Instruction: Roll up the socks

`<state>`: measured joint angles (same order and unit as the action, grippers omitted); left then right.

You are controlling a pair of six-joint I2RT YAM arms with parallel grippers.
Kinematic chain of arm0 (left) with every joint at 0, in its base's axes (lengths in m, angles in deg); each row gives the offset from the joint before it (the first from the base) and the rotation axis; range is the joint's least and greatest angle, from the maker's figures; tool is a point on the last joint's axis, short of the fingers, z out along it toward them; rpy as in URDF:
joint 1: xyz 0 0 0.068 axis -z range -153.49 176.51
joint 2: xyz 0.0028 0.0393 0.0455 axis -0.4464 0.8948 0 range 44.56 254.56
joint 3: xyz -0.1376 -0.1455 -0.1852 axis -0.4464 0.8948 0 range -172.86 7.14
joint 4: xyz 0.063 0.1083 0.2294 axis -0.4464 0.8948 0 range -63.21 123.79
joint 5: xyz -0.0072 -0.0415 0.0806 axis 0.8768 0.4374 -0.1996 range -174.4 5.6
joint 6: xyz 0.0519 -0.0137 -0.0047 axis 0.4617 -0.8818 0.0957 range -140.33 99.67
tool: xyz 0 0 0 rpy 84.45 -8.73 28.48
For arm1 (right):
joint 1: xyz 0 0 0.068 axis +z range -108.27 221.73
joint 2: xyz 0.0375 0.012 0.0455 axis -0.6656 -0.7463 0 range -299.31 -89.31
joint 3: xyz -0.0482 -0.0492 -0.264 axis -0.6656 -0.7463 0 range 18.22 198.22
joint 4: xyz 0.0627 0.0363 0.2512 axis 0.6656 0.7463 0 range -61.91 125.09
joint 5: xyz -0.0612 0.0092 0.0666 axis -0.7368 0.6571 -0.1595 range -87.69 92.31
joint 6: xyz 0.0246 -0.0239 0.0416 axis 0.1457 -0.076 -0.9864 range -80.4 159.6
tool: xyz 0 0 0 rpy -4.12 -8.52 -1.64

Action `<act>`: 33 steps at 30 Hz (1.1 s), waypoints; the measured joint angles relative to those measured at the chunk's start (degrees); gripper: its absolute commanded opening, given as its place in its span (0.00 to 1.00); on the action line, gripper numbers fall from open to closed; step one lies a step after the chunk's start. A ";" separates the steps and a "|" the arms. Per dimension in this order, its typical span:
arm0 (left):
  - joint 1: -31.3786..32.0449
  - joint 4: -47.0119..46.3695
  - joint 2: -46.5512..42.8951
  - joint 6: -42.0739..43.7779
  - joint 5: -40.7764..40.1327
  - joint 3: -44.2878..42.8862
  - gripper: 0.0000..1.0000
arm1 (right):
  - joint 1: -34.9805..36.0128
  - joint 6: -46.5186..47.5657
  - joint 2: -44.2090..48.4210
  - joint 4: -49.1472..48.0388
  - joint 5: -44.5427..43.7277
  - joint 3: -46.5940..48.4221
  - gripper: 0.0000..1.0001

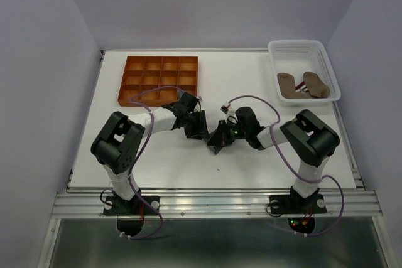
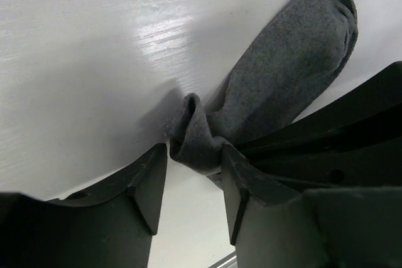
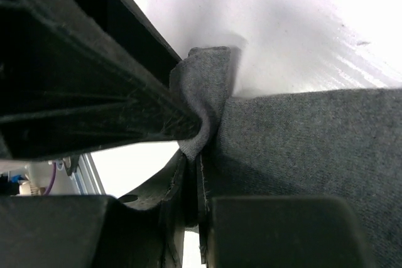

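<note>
Beyond the grey sock (image 2: 289,61) stand an orange tray (image 1: 159,80) and white basket (image 1: 300,44).

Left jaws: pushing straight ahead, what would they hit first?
Probably the bunched end of the grey sock, already between the left gripper's open jaws; the white table lies just behind, though depth is unclear.

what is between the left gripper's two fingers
The bunched end of the grey sock fills the gap in the left gripper, as the left wrist view shows; the right gripper pinches the same sock.
</note>
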<state>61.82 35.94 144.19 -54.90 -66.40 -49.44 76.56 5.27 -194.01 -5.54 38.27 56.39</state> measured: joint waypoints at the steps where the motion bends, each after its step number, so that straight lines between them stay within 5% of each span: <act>1: 0.00 -0.15 0.22 -0.11 0.02 0.00 0.41 | 0.00 0.00 0.00 -0.42 0.13 -0.37 0.14; 5: 0.26 -0.98 0.92 -0.52 0.02 0.00 0.37 | 0.00 0.07 0.00 -1.11 0.39 -0.76 0.22; 9: 0.37 -1.22 1.09 -1.09 -0.96 0.00 0.35 | 0.00 0.76 0.00 -1.55 1.38 -0.76 0.47; 16: 0.98 -1.11 1.09 -2.10 -4.48 -0.09 0.29 | 0.00 5.79 3.85 2.91 1.55 -0.63 0.48; 25: 1.68 -0.70 1.14 -2.32 -6.25 -0.68 0.28 | 0.00 14.29 16.00 16.96 -8.22 0.44 0.47; 33: 2.19 0.02 1.14 -1.68 -6.67 -1.22 0.28 | 5.18 21.14 18.01 23.78 -16.50 3.06 0.46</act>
<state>64.01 35.96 145.33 -56.58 -73.06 -50.67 81.74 26.41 -176.00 18.24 21.77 59.45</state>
